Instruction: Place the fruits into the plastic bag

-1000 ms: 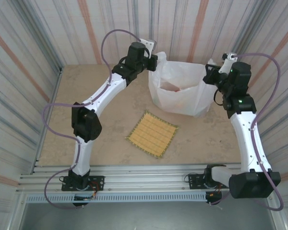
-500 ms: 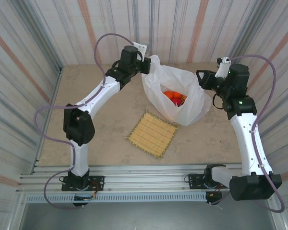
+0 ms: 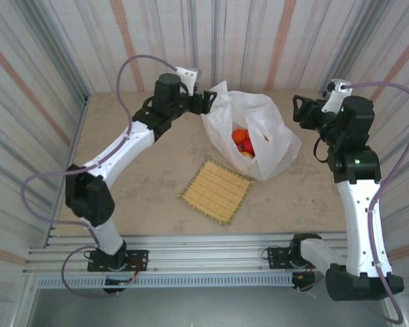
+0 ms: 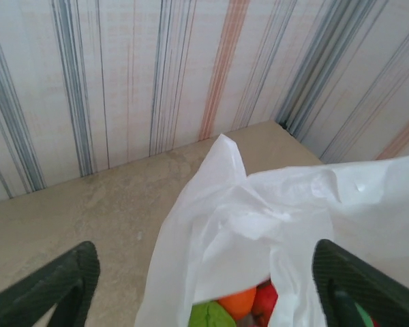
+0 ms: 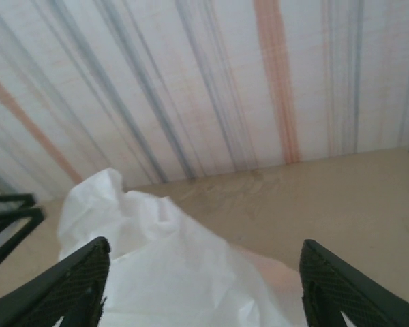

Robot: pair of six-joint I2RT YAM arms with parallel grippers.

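Upper centre: orange and red toy fruits (image 3: 243,142) inside crinkly white plastic bag (image 3: 276,133); left gripper (image 3: 208,100) and right gripper (image 3: 300,110) alongside, fingers wide apart

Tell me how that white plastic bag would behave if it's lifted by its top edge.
Probably floppy: the plastic bag looks thin and crumpled. Likely bottom-heavy, since the fruits sit piled low inside. They might roll out of its open mouth if it tips.
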